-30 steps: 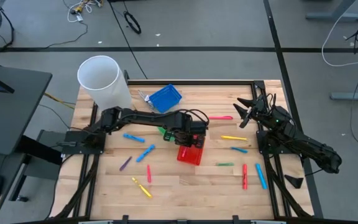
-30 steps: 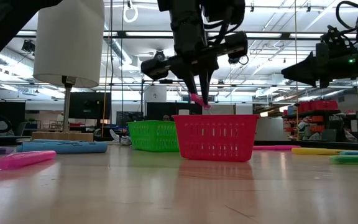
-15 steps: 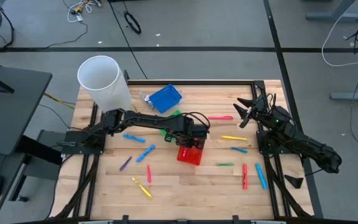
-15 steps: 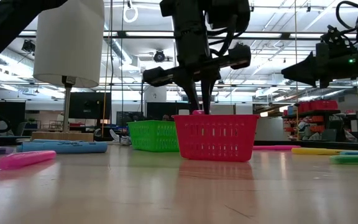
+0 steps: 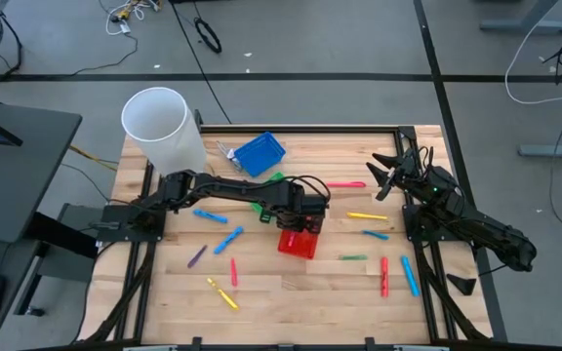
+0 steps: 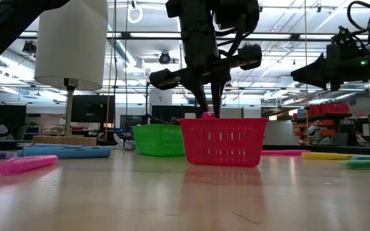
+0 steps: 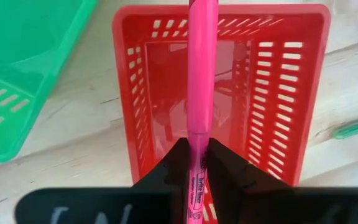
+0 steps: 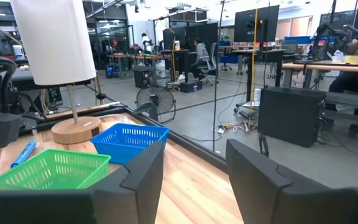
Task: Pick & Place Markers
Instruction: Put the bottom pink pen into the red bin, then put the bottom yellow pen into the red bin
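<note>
The wooden table is carrying three mesh baskets near its centre, and the left arm is reaching across from nine o'clock to the red basket, which is sitting just below the middle. The left gripper is hanging straight down over that basket, its fingers pinching a pink marker between them; in the left wrist view the marker is pointing down into the basket's red mesh, its tip already below the rim. Judging from this, the drop is about to happen, though the marker is not yet lying loose in the basket.

The right arm is waiting at three o'clock by the table's edge, the right gripper raised clear of the wood with its fingers standing wide and holding nothing.

Most of the work looks to be left. Markers are lying scattered: a blue marker, a purple marker and a yellow marker toward seven and eight o'clock, and another yellow marker, a green marker and a red marker toward four o'clock. The green basket sits just beside the red one, the blue basket toward twelve o'clock.

The left arm is covering most of the green basket from above, so its contents cannot be made out, but the red basket is not yet holding any markers. A white cylinder is standing at eleven o'clock.
</note>
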You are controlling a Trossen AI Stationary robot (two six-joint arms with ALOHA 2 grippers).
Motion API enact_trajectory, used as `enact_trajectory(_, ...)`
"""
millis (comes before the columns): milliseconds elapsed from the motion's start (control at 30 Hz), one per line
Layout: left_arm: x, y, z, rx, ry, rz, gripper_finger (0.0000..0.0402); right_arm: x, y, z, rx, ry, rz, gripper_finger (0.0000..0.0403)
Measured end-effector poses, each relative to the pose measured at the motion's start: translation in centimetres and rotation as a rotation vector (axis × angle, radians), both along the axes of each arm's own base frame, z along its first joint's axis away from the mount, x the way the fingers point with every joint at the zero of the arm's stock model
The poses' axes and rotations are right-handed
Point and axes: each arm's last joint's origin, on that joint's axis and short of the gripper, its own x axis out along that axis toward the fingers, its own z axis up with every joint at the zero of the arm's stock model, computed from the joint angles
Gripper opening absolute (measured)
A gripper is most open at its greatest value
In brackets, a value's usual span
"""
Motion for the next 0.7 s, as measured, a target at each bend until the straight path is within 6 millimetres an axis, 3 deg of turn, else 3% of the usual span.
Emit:
enact_trajectory(300,0.04,0.02,0.03,-0.003,-0.004,0.016,0.0057,0.00,0.00,0.00,0.000,0.000,0.000,0.0176)
enact_trajectory(700,0.04,0.01,0.05,-0.001,-0.005,0.016,0.0151,0.00,0.00,0.00,0.000,0.000,0.000,0.0176)
